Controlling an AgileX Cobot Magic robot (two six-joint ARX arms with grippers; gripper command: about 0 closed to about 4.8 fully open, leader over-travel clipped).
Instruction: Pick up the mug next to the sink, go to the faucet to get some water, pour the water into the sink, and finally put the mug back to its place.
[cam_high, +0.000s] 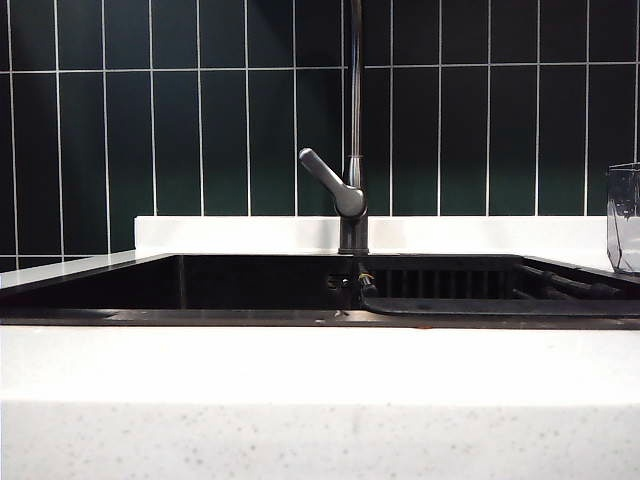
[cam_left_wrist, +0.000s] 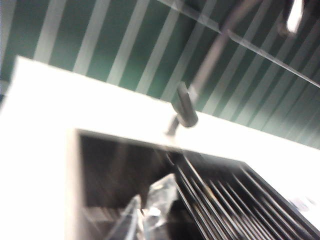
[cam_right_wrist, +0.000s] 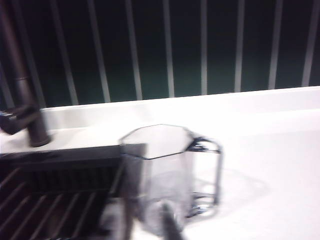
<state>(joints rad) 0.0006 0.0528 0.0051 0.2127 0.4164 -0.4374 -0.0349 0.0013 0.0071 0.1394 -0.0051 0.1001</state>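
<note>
Left tool, pale translucent fingers, hovered over the near left part of the sink; blur hid whether it was open or closed. The sink was a black matte basin set in a white speckled stone table. At centre stood the slim dark metal faucet, with a ribbed drainer to its right. The mug, clear faceted glass with a handle, stood on the table at far right. Right tool hung just near of it, slightly open, any change in aperture unreadable. Judged step: reaching. Slick glass favoured a square grip on opposite flat facets, kept upright.
</note>
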